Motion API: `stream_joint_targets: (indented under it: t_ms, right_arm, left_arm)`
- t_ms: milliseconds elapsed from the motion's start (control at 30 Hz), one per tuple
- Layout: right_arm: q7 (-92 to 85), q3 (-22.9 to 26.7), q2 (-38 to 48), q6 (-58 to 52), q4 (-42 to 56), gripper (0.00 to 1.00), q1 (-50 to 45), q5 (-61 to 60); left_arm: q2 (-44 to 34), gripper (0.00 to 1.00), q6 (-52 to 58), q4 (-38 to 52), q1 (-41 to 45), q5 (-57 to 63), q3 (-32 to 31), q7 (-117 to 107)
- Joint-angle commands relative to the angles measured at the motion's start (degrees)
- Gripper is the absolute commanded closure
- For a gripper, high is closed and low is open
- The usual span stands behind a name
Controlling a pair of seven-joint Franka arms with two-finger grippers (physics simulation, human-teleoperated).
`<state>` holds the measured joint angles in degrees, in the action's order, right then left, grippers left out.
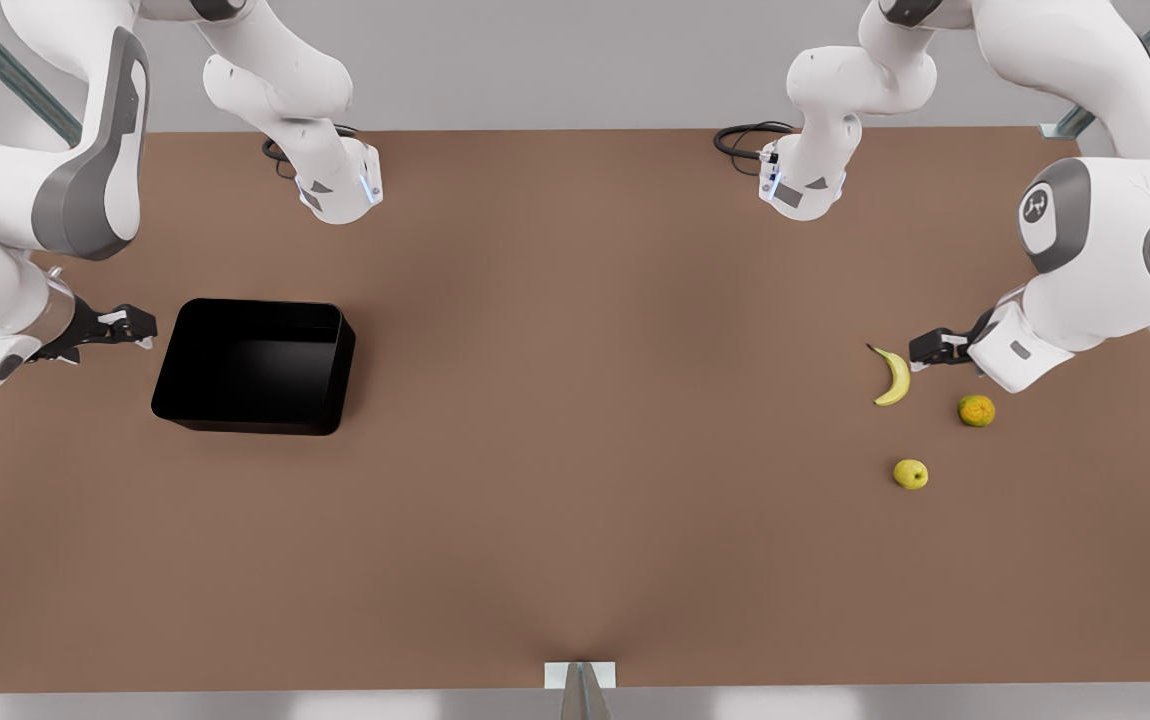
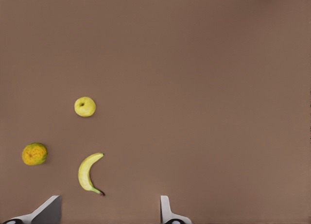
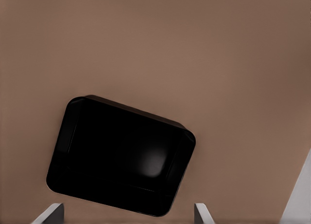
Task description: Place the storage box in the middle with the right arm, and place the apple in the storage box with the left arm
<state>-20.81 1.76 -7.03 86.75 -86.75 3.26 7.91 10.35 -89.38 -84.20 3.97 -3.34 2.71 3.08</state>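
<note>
The glossy black storage box (image 1: 253,366) stands empty on the brown table at the front view's left. My right gripper (image 1: 140,325) hovers just beside its outer side, open with nothing held; in the right wrist view its fingertips (image 3: 53,213) frame the storage box (image 3: 121,161) below. The yellow-green apple (image 1: 911,473) lies at the front view's right. My left gripper (image 1: 920,350) hangs open and empty above the banana's stem end, some way from the apple. The left wrist view shows the apple (image 2: 85,107) beyond the spread fingers (image 2: 166,209).
A curved yellow banana (image 1: 894,378) and an orange fruit with green patches (image 1: 976,410) lie near the apple. The same banana (image 2: 88,173) and orange fruit (image 2: 34,154) appear in the left wrist view. Bare brown table (image 1: 585,400) stretches between box and fruits.
</note>
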Motion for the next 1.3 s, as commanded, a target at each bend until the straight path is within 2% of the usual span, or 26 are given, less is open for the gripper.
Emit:
stream_joint_targets:
  t_ms: [0, 67, 133, 200, 267, 300, 367, 400, 533, 600, 700, 733, 800, 1000, 1067, 1100, 1267]
  right_arm:
    - [0.1, 0.0, 0.0, 0.0, 0.0, 0.00, 0.0, 0.0]
    - [0.7, 0.4, -0.2, 0.1, -2.9, 0.00, 0.3, 0.0]
    - [0.9, 4.5, 1.3, 14.3, -17.5, 0.00, 0.7, -0.2]
    - [0.9, 6.7, 3.6, 21.7, -25.2, 0.00, 1.0, -0.4]
    - [0.9, 9.9, 2.9, 28.5, -30.2, 0.00, 1.1, -0.4]
    - [0.9, 11.6, 2.8, 36.3, -35.4, 0.00, 1.7, -0.4]
    - [0.9, 14.2, 2.4, 43.2, -40.3, 0.00, 1.7, -0.4]
    - [0.8, 15.3, 1.9, 43.2, -40.7, 0.00, 1.7, -0.4]
    - [0.2, 16.5, -1.0, 46.1, -42.7, 0.00, 2.5, -1.4]
    - [-1.0, 17.1, -1.0, 51.9, -46.2, 0.00, 2.6, -3.1]
    - [-1.0, 17.7, -2.5, 52.0, -46.9, 0.00, 3.4, -3.2]
    - [-1.0, 17.8, -3.4, 52.0, -46.9, 0.00, 3.4, -3.2]
    - [-1.0, 17.8, -5.4, 53.1, -46.9, 0.00, 3.4, -3.2]
    - [-1.0, 17.7, -8.5, 54.2, -46.8, 0.00, 3.5, -3.2]
    - [-1.0, 17.8, -9.0, 54.2, -46.8, 0.41, 3.5, -3.2]
    - [-1.0, 17.7, -9.0, 54.1, -46.8, 0.55, 3.5, -3.2]
    - [-1.1, 17.7, -9.8, 53.8, -46.9, 0.55, 3.5, -3.2]
  left_arm:
    - [-0.1, 0.00, 0.0, 0.0, 0.0, -0.1, 0.0, -0.1]
    - [-0.1, 0.00, -0.5, 0.0, 0.0, -0.1, -0.2, -0.7]
    - [0.2, 0.00, -1.6, 0.4, 0.0, -0.1, -0.3, 0.0]
    - [1.8, 0.00, -1.1, 1.2, 0.0, -0.4, -0.3, -0.9]
    - [6.7, 0.00, -0.5, 4.5, 0.0, -4.7, 0.5, -2.5]
    - [9.0, 0.00, -0.4, 4.5, 0.1, -8.2, 1.9, -9.4]
    - [11.4, 0.00, -0.4, 3.6, 0.0, -17.7, 6.4, -23.8]
    - [12.3, 0.00, -0.4, 3.5, -0.3, -19.0, 6.5, -29.1]
    - [20.6, 0.00, -1.3, 4.0, -0.3, -45.1, 16.4, -51.5]
    - [23.8, 0.00, -2.1, 4.0, -0.2, -53.9, 19.2, -52.1]
    - [28.0, 0.00, -5.6, 3.3, -0.3, -66.0, 19.5, -56.6]
    - [30.2, 0.00, -4.7, 3.3, -0.4, -72.2, 21.5, -56.8]
    - [31.3, 0.00, 0.7, 2.8, -0.4, -73.2, 24.0, -56.5]
    - [31.0, 0.00, 0.9, -2.1, -1.5, -73.2, 24.3, -53.5]
    - [31.2, 0.00, 0.2, -3.7, -1.4, -73.4, 24.4, -51.1]
    - [31.3, 0.00, 0.2, -4.7, -1.4, -73.4, 24.4, -49.7]
    - [34.3, 0.00, -1.0, -6.2, -2.7, -74.2, 24.4, -46.2]
